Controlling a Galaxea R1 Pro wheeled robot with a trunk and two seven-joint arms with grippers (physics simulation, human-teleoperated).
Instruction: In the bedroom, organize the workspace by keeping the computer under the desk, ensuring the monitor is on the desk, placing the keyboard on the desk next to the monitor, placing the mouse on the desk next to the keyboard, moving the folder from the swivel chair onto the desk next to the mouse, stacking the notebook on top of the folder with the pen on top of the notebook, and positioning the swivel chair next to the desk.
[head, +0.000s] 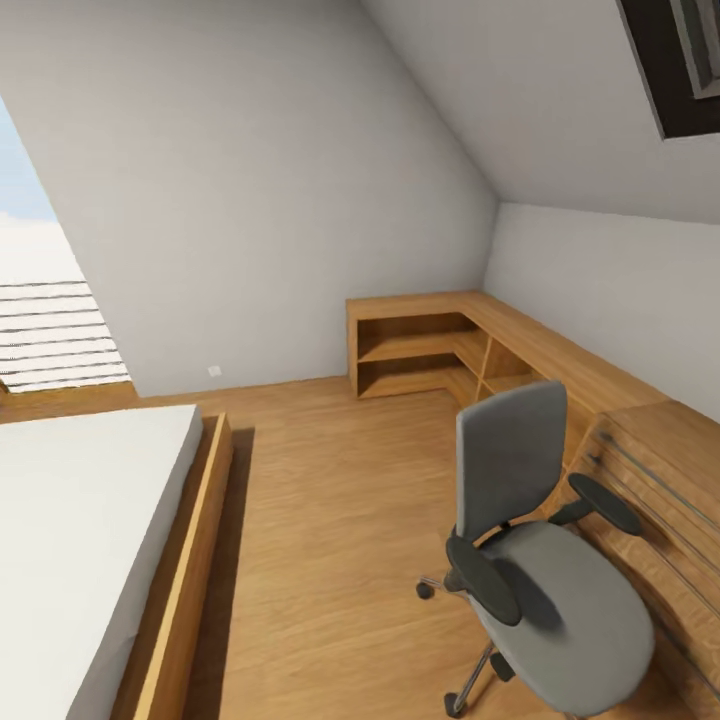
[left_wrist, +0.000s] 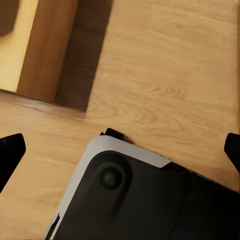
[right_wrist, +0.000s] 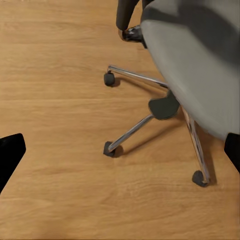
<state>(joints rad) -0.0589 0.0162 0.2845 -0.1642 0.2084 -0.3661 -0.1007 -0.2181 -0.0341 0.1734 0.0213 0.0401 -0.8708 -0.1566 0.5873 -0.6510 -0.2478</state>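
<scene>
Swivel chair: one; stood on wooden floor at lower right of head view, seat bare, back upright, just beside wooden drawer unit.
Armrests: two, black.
Casters: three counted in right wrist view, on chrome legs.
Corner shelving: one, wooden, open shelves, against far walls.
Bed: one, white mattress in wooden frame, at left.
Left gripper: jaws spread wide, nothing between; hung over floor and robot base.
Right gripper: jaws spread wide, nothing held; hung over floor beside chair base.
</scene>
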